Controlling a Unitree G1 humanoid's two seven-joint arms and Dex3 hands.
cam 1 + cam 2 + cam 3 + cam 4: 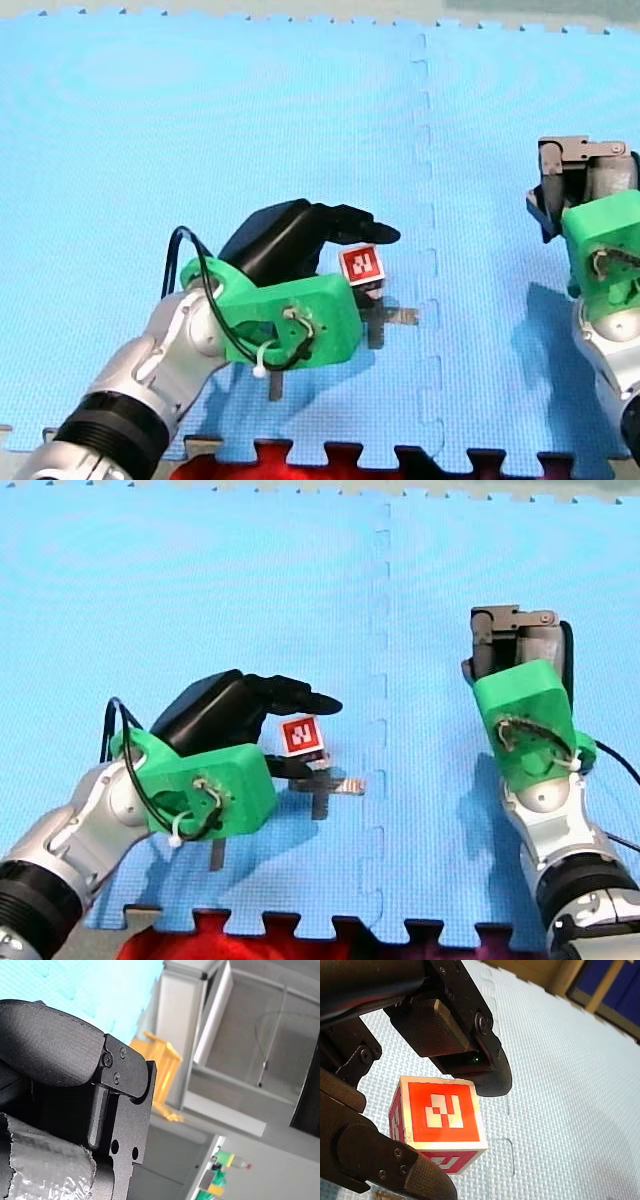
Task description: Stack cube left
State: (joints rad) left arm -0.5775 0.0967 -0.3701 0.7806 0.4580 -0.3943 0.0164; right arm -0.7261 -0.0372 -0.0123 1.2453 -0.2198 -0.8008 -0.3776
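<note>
Second head view: red mat piece (260, 935) along the near edge. Left hand (215, 715) grips the red cube (303, 735), just by a grey cross mark (325, 788), left of the seam (385, 630). Right hand (515, 640) is empty, right of the seam. Blue foam mat (200, 580) runs wide to its toothed far edge.

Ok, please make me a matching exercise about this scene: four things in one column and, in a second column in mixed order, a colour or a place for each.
Column one:
1. cube
2. left robot hand
3. right robot hand
4. mat

Column two:
A. blue, with a toothed seam running through it
B. closed around the cube
C. red with a white pattern
D. over the right part of the mat, apart from the cube

Pairs: 1-C; 2-B; 3-D; 4-A.
</note>
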